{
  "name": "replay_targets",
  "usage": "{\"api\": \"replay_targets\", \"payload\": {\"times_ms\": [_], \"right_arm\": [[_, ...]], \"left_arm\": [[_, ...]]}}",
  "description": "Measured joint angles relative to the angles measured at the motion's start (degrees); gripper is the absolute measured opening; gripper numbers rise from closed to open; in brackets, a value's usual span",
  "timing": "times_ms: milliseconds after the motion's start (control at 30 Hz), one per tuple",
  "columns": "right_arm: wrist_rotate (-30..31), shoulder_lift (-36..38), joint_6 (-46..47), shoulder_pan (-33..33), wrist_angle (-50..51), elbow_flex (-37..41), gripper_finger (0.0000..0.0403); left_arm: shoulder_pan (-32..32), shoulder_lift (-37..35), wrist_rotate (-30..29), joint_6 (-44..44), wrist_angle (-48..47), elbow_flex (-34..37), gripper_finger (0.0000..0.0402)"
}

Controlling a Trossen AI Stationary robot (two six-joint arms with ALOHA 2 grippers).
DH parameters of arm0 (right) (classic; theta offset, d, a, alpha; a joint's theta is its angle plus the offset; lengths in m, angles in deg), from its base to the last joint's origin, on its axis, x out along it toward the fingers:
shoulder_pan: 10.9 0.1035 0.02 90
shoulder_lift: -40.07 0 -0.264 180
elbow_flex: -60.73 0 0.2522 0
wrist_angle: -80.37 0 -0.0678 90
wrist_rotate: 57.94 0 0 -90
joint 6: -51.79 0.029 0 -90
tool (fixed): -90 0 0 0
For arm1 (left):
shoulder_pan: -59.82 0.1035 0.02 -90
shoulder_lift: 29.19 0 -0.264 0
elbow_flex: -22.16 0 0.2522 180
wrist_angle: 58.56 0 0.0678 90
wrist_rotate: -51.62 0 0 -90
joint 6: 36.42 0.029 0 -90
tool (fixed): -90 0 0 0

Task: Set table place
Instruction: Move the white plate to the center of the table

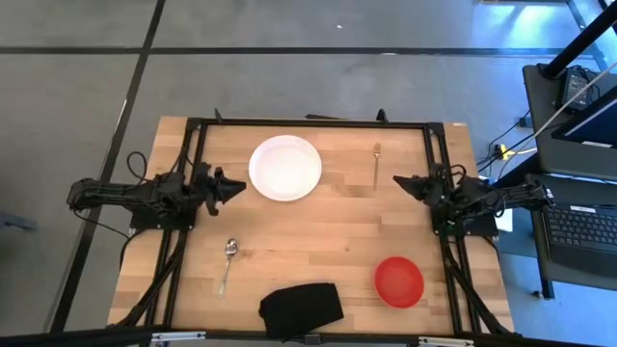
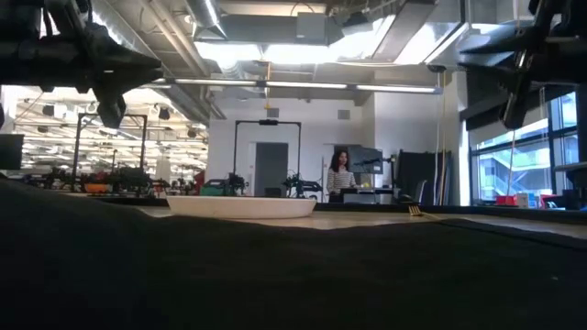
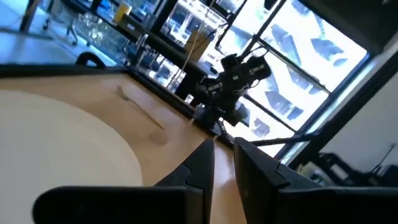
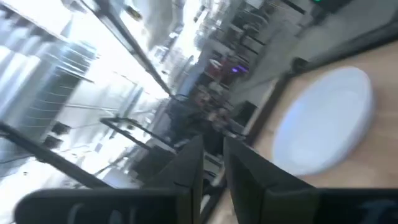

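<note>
A round white plate [image 1: 284,168] rests on the wooden table [image 1: 328,222] at the far middle. It also shows in the left wrist view [image 3: 62,143] and the right wrist view [image 4: 323,124]. A slim fork [image 1: 376,166] lies right of the plate. A silver spoon [image 1: 228,262] lies at the near left. A red bowl [image 1: 398,281] stands at the near right. My left gripper [image 1: 236,187] hovers slightly open and empty just left of the plate. My right gripper [image 1: 398,180] hovers slightly open and empty right of the fork.
A black cloth [image 1: 302,308] lies at the table's near edge, between spoon and bowl, and fills the lower part of the low view [image 2: 275,275]. A black metal frame [image 1: 308,123] runs around the table. A person [image 2: 340,174] stands far off in the room.
</note>
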Motion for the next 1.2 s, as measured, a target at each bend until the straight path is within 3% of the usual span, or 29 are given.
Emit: {"api": "replay_targets", "payload": {"times_ms": [167,300,400,600,767,933,1200], "right_arm": [[1.91,-0.1,4.99,-0.47,-7.02,-0.56,0.0067],[1.73,-2.53,-6.06,-0.92,-15.76,-6.55,0.0067],[-1.06,-7.63,-16.8,-0.9,-14.84,-16.21,0.0067],[-6.0,-26.2,-26.23,-0.9,6.81,-40.27,0.0067],[-5.99,-40.7,-28.93,-0.9,23.44,-55.91,0.0067],[-6.01,-50.57,-29.04,-0.9,24.82,-64.18,0.0067],[-6.06,-61.06,-24.74,-0.9,21.3,-70.24,0.0067]], "left_arm": [[0.01,0.47,1.33,-4.82,4.12,-3.93,0.0035],[0.27,3.49,1.0,-1.12,-3.91,-16.54,0.0025],[0.91,10.82,0.36,1.64,-16.5,-30.09,0.0025],[1.74,33.01,0.7,12.93,-42.52,-57.99,0.0047],[2.82,49.19,0.8,24.36,-54.96,-73.76,0.0082],[4.44,58.62,0.83,26.4,-58.31,-80.25,0.0111],[5.27,65.2,3.03,25.62,-59.01,-81.05,0.0118]]}}
